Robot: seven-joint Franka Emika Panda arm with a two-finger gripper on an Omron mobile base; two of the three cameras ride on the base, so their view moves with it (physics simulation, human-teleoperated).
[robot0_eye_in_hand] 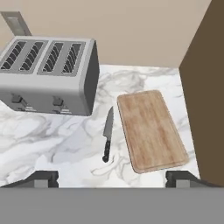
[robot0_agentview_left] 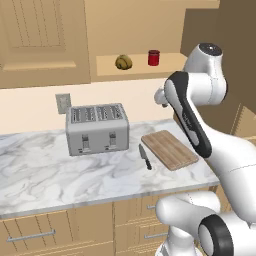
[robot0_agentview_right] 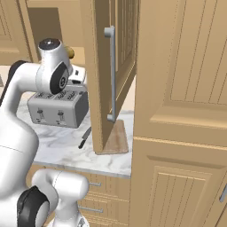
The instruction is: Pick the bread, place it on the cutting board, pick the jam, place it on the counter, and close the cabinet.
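Nearest the robot, the end effector [robot0_eye_in_hand: 112, 178] hangs over the table [robot0_agentview_left: 40, 170], its two finger tips spread wide apart with nothing between them.

Just past it on the marble lie a black-handled knife [robot0_eye_in_hand: 107, 135] and, right beside it without touching, the bare wooden board [robot0_eye_in_hand: 151, 130]. A grey four-slot toaster [robot0_agentview_left: 97, 128] stands left of the knife, near the wall.

Farthest and higher up, on the open cabinet's shelf [robot0_agentview_left: 145, 67], sit the bread [robot0_agentview_left: 123, 62] and the red jam [robot0_agentview_left: 153, 57], near each other but apart. Nothing has been picked yet, so the first step, reaching for the bread, seems still ahead.

Risks, as a judgement: the jam stands close to the bread, so a wide-open approach could knock the jar over or off the shelf. The cabinet door [robot0_agentview_right: 103, 75] juts out over the table, and the rising arm could strike its edge. When placing the bread, a low sweep could shove the knife.

The left base view shows the shelf with both items. The right base view shows the open door, its grey bar handle [robot0_agentview_right: 111, 73], and how it hides most of the board. The hand view shows the gap between knife and board most clearly.
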